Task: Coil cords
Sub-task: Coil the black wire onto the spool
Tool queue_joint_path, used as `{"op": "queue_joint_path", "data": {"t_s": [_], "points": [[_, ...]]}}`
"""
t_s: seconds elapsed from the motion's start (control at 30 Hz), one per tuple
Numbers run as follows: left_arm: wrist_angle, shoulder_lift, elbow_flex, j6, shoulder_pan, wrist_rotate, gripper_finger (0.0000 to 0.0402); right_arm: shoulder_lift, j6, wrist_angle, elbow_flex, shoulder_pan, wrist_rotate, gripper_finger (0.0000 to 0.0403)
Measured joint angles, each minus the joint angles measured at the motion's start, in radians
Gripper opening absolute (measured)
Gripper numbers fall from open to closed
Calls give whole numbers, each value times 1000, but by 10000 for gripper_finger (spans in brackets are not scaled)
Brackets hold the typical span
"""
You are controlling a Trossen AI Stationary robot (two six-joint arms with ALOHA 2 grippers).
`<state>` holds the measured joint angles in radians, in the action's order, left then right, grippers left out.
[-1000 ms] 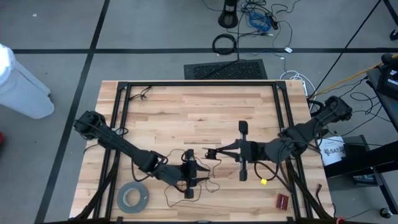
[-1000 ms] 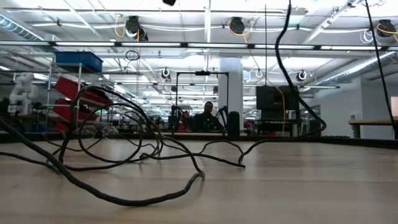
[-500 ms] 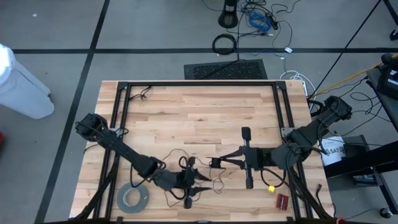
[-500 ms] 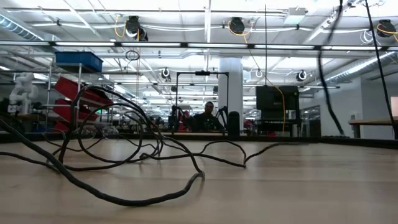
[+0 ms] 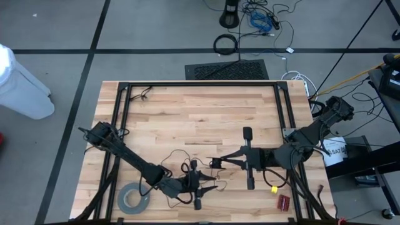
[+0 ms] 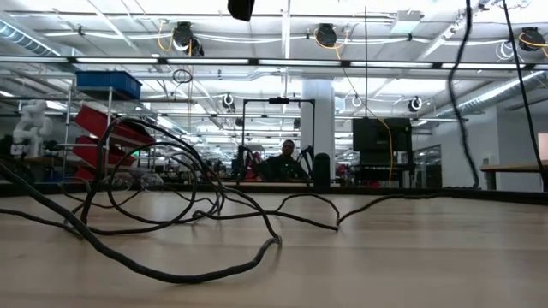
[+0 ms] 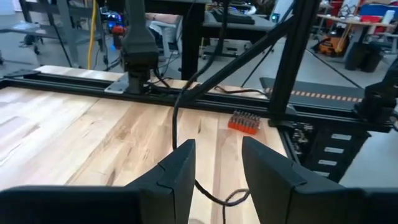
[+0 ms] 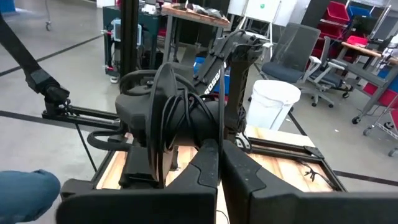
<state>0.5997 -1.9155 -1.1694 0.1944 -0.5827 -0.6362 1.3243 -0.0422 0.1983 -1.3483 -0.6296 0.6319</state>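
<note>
The cord [image 5: 177, 155], a thin dark wire, lies in loose loops on the wooden table near its front middle. In the low view it sprawls across the board [image 6: 214, 214]. One stretch [image 6: 462, 85] hangs down from above. My right gripper [image 5: 217, 164] is held above the table, shut on the cord. My left gripper [image 5: 210, 184] sits lower and nearer the front edge, fingers apart [image 7: 217, 146], and the cord [image 7: 175, 118] rises past one fingertip. Several turns of cord [image 8: 171, 124] show ahead of my right fingertips [image 8: 219, 146], in front of the left hand. My right gripper has the cord at its shut fingertips [image 5: 215, 164]. The wire drops slack from there to the table. The fingers hide which part of the cord they have. Whether my left gripper touches the cord [image 7: 176, 144], I cannot tell.
A grey tape roll [image 5: 133, 199] lies at the front left, beside the left arm. A red bit holder [image 5: 284, 202] lies at the front right, and a small yellow tag hangs on the right arm's cable. A black frame [image 5: 200, 83] rims the board; its far half is bare wood.
My left gripper has reached toward the table's right and near edge and sunk lower, tipping as it went. My right gripper has swung a little toward the near edge, still shut. In the low view, the hanging stretch of cord has shifted rightward.
</note>
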Motion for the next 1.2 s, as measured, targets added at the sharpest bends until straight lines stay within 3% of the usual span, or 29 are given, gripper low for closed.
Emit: {"op": "queue_joint_path", "data": {"t_s": [0.2, 0.67, 0.87, 1.2], "points": [[-6, 0, 0, -13, -3, -51, 138, -2, -22, 2, 0, 0, 0, 0], [-18, 54, -30, -69, -50, -46, 138, -2, -9, 7, 0, 0, 0, 0], [-67, 54, -30, 30, -38, -83, 138, -2, -8, 3, 0, 0, 0, 0], [-67, 40, -31, 37, -24, -114, 138, -2, -3, 6, 0, 0, 0, 0]]}}
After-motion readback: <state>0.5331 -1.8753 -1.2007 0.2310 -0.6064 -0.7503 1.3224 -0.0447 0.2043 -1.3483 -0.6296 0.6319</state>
